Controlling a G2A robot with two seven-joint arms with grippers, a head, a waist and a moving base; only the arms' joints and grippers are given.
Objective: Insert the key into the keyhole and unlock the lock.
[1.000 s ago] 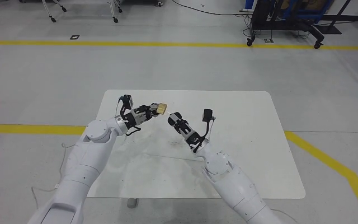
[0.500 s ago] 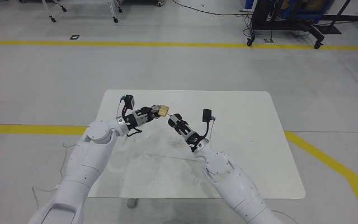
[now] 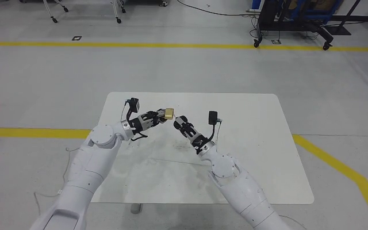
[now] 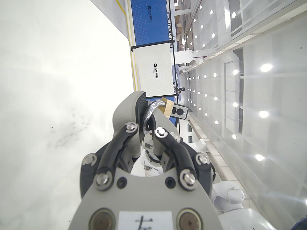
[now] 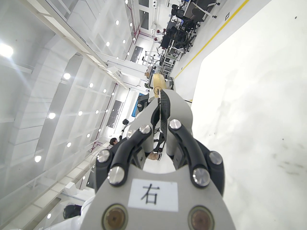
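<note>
Brass lock point(image 3: 168, 113), clamped by its shackle point(image 4: 147, 117) in the closed left gripper point(image 4: 148, 107) above the table point(image 3: 253, 115), has edged toward the key point(image 5: 156, 113) pinched in the closed right gripper point(image 5: 160, 100), so the keyhole point(image 5: 157, 88) appears nearly aligned for insertion.

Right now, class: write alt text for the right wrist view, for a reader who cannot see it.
The right pincer grips a thin key edge-on, aimed at the keyhole of the brass lock. A white table lies beside.
</note>
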